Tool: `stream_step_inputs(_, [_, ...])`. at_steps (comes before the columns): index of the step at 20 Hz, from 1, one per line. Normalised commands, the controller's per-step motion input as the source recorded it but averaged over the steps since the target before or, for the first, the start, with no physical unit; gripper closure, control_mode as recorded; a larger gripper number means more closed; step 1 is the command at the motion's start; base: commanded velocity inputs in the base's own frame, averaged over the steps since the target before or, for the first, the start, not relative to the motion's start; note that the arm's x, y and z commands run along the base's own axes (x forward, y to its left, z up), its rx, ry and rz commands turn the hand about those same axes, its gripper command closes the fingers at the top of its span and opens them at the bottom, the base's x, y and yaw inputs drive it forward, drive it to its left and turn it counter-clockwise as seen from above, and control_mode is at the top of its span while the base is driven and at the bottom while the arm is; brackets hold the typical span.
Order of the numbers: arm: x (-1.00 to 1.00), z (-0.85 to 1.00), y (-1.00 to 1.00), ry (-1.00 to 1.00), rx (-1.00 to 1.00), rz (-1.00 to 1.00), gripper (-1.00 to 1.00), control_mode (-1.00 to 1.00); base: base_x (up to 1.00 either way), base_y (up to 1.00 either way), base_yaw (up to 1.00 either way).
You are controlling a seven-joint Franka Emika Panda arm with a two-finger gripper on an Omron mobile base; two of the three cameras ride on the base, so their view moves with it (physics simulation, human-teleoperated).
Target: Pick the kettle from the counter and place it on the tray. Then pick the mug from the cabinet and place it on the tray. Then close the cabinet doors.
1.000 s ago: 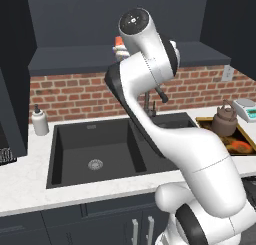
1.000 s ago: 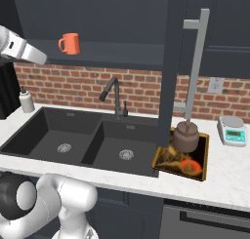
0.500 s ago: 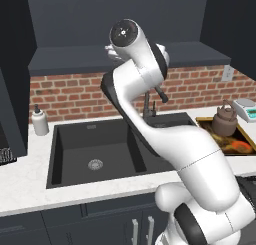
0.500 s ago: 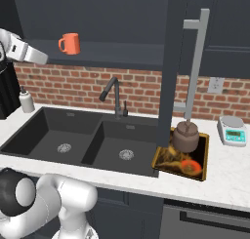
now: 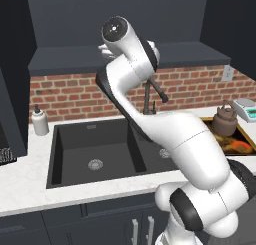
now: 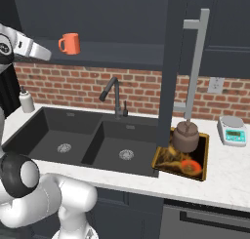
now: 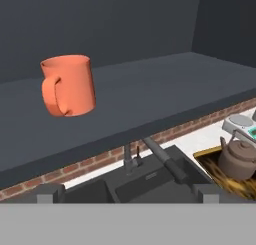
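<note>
Presently, item 1: mug [image 7: 68, 86] stood upright on cabinet [image 7: 165, 89] shelf, untouched; judged light, rigid, glazed-slick, best pinched across its rim. Gripper was wide open.

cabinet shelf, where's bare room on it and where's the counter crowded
Cabinet shelf is bare right of the mug. Counter is open between tray and scale. Crowded: the tray, holding the kettle, tight against the sink.

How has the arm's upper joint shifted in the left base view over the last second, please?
Yes. The arm has swung leftward and slightly lower against the brick wall, toward the cabinet shelf holding the mug.
</note>
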Motion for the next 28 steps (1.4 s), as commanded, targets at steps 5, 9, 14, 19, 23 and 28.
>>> stream_step_inputs(5, [0.34, 0.00, 0.01, 0.12, -0.09, 0.00, -1.00, -1.00, 0.00, 0.00, 0.00])
stream_step_inputs(9, [0.29, 0.00, 0.00, 0.02, -0.10, 0.00, -1.00, -1.00, 0.00, 0.00, 0.00])
stream_step_inputs(14, [0.37, 0.00, 0.01, 0.00, -0.02, 0.00, -1.00, -1.00, 0.00, 0.00, 0.00])
stream_step_inputs(19, [0.21, -0.07, 0.03, 0.00, 0.00, 0.00, -1.00, -1.00, 0.00, 0.00, 0.00])
stream_step_inputs(23, [0.22, -0.10, 0.00, 0.00, 0.00, 0.00, -1.00, -1.00, 0.00, 0.00, 0.00])
stream_step_inputs(28, [0.25, -0.03, 0.09, 0.00, 0.00, 0.00, -1.00, -1.00, 0.00, 0.00, 0.00])
